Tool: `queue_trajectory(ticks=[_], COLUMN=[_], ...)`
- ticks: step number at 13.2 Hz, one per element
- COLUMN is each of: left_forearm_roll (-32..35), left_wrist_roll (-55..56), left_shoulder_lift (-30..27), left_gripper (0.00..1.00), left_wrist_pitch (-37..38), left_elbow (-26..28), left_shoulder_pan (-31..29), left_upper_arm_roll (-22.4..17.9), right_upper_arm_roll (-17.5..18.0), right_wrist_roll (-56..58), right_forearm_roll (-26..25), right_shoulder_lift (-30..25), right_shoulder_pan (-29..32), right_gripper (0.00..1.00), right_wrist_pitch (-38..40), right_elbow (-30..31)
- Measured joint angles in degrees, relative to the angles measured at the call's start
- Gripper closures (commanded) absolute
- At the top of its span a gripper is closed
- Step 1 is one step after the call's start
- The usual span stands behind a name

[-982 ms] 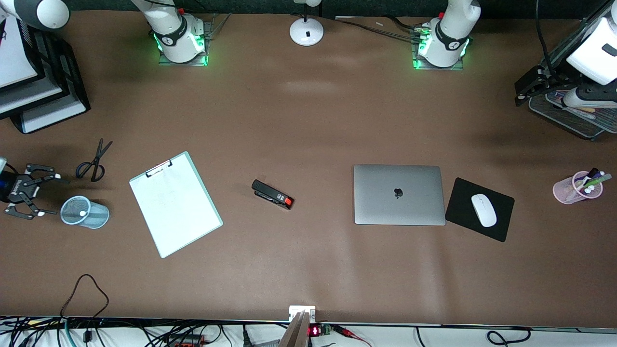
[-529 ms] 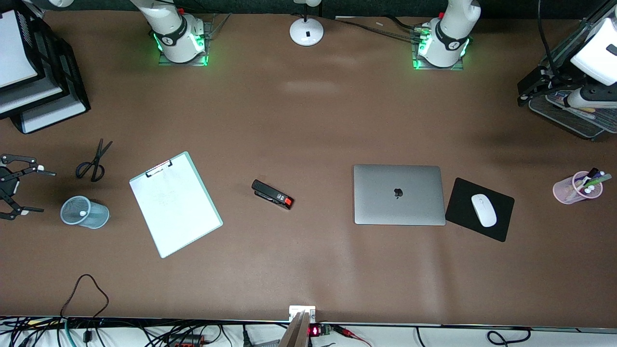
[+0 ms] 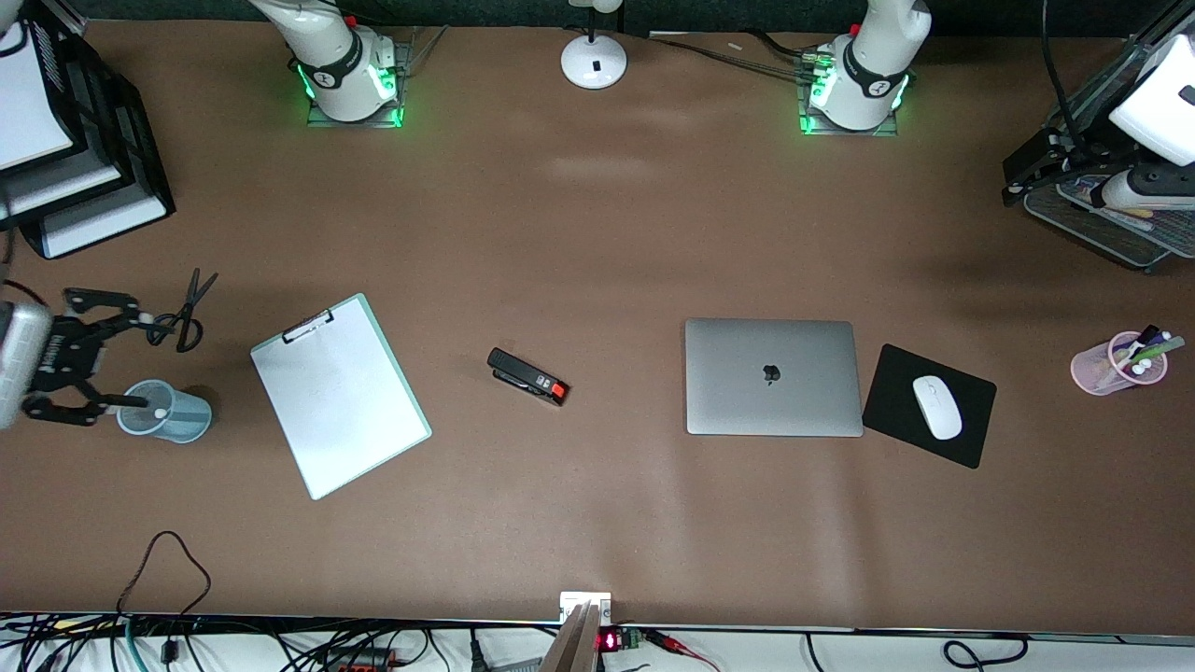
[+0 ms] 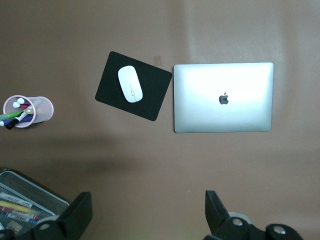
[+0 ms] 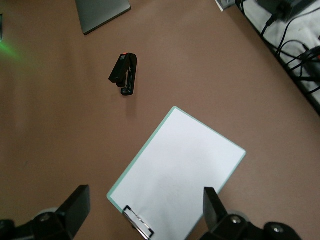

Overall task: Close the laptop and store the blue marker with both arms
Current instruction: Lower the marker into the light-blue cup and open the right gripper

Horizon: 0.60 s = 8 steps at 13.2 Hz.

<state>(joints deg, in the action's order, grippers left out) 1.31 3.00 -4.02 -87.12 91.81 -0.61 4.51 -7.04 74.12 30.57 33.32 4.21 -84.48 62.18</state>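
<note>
Robot lab's mock office desk [image 3: 597,233]

A white clipboard [image 3: 340,396] with mint edging is lying left of centre, a black stapler [image 3: 527,376] sitting mid-frame. Scissors [image 3: 183,313] and a pale blue mesh cup [image 3: 168,411] are resting at far left; a white mouse [image 3: 936,407] is sitting on its black pad [image 3: 896,392], a pink pen cup [image 3: 1116,364] lying at far right.

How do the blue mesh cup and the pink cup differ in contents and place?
The blue mesh cup stands upright at the right arm's end of the table; the pink cup stands at the left arm's end. The pink cup holds several pens; in the blue cup only a small white tip shows. Both are small round holders.
</note>
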Motion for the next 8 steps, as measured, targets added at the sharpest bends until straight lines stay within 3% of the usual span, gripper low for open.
queue_trajectory(ticks=[8], left_forearm_roll=[0.0], left_wrist_roll=[0.0], left_shoulder_lift=[0.0], left_gripper=[0.0], left_wrist_pitch=[0.0], left_elbow=[0.0], left_shoulder_pan=[-0.1], left_upper_arm_roll=[0.0], right_upper_arm_roll=[0.0], right_wrist_roll=[-33.8], right_forearm_roll=[-17.0], right_shoulder_lift=[-4.3], right_shoulder_pan=[-12.5], right_gripper=[0.0], right_wrist_pitch=[0.0], right_elbow=[-0.9])
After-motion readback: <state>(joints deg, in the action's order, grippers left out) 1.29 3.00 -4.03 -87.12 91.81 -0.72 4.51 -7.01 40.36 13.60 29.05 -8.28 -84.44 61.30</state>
